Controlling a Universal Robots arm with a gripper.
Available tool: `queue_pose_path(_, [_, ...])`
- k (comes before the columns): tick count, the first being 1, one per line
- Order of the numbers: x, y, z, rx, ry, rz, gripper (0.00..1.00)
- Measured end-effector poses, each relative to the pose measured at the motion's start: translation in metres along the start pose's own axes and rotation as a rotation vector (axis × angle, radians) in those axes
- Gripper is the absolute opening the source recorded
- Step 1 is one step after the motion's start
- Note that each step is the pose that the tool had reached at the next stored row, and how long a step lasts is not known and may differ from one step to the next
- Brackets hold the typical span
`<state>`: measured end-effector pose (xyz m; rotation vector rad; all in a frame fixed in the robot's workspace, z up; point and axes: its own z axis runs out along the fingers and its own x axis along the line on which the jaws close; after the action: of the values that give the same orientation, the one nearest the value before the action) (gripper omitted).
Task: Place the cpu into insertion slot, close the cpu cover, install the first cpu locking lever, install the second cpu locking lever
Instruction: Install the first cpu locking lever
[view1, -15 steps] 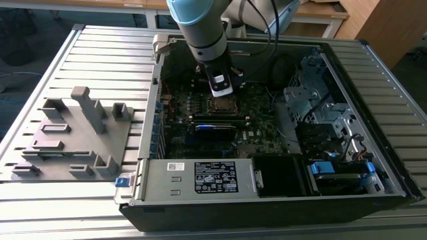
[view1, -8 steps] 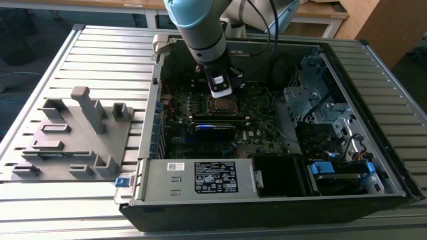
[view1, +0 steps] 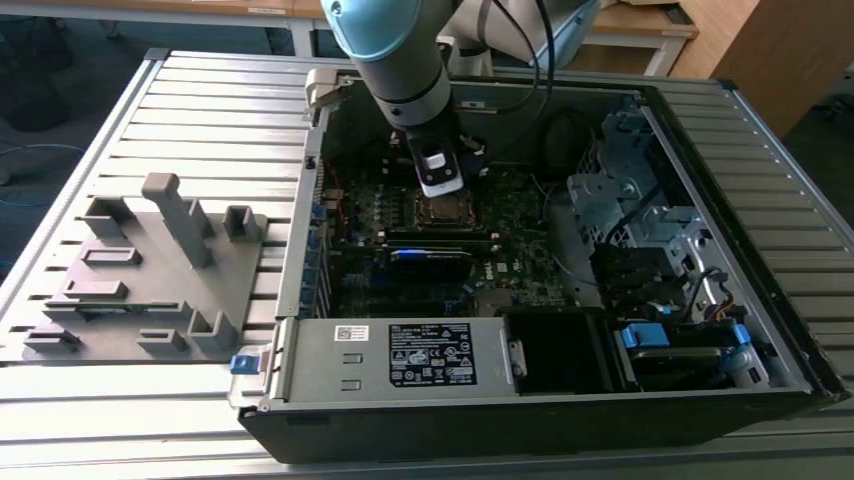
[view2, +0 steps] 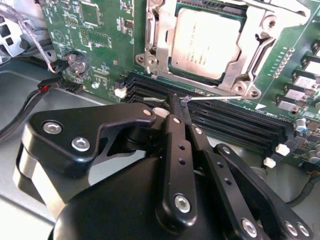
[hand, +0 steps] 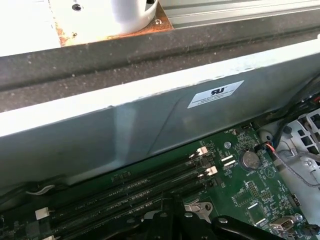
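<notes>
Ribbed grey metal table (view1: 200, 120) carries an open black computer case (view1: 534, 420) lying on its side, with a grey moulded plastic fixture (view1: 147, 270) beside it on the exterior view's left. The small square cpu with its dull silvery top (view2: 205, 42) already sits in the dark, metal-rimmed insertion slot (view1: 445, 210) on the green circuit board (view2: 100, 40). The thin silvery cpu cover with its square window (view2: 255, 50) lies down around the cpu, so the first two steps look done. The black two-fingered gripper (view2: 176, 100) has its fingers pressed together, and its tips sit at a thin silvery wire locking lever (view2: 225, 97). They do not pinch the lever, and I cannot tell whether either lever is latched, so the lever work seems unfinished. The cpu lies flat, metal face up, its edges square to the cover. The lever's long axis runs along the socket's edge, parallel to the long black memory slots (view2: 230, 120) just beside it.
</notes>
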<state>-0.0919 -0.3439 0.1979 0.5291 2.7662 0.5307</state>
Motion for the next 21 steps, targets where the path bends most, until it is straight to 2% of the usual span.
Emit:
queue_pose_path(13, [0.001,-0.002,0.0044,-0.0012,0.0,-0.008,0.1])
queue_pose_path(21, [0.0023,-0.0038,0.0095,0.0307,-0.0104,-0.02,0.1])
